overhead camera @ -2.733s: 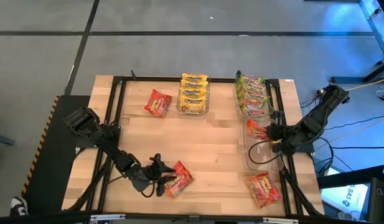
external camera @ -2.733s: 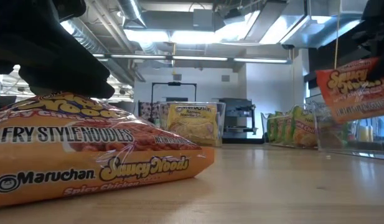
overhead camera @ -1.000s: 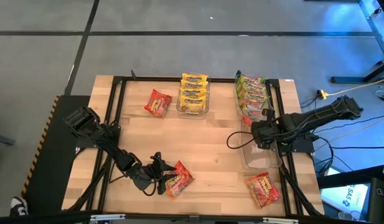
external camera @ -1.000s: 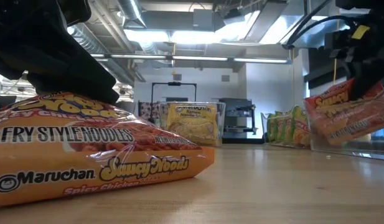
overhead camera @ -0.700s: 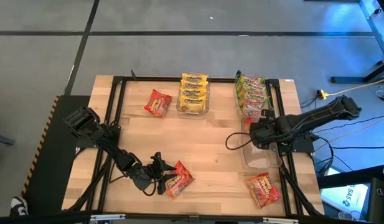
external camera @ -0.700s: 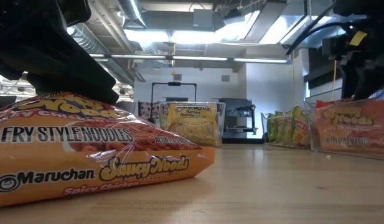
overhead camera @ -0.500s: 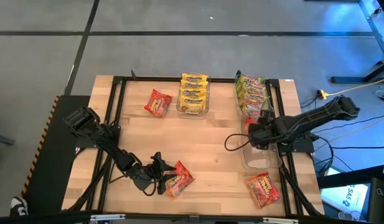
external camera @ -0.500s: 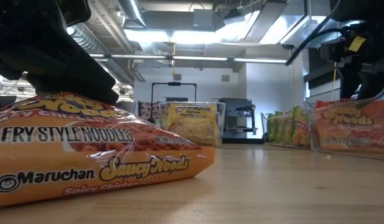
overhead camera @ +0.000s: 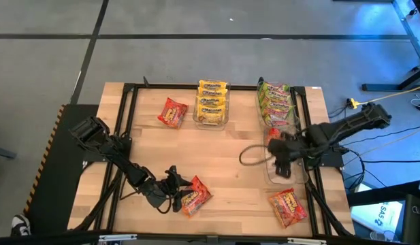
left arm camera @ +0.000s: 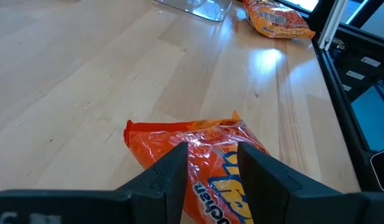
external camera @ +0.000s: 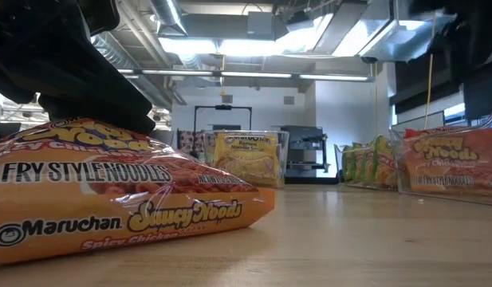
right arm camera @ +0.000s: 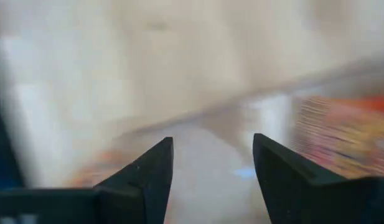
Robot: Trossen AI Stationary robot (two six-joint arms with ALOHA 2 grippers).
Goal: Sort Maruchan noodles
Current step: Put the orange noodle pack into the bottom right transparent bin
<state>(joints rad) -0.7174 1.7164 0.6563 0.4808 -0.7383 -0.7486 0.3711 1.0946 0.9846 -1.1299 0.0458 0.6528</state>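
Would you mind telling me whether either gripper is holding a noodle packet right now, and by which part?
The left gripper is part open above the red-orange packet near the table's front and holds nothing. The right gripper, over the clear bin, is open and holds nothing.

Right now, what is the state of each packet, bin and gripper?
Left gripper: part open, empty, over orange packet.
Right gripper: open, empty, over right bin.
Packet in right bin: released.
Yellow bin: filled.
Green bin: filled.
Two loose packets: lying flat.

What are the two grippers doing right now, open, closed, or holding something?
Left gripper: part open, holding nothing, just over an orange packet lying on the table.
Right gripper: open, holding nothing, over the clear bin.
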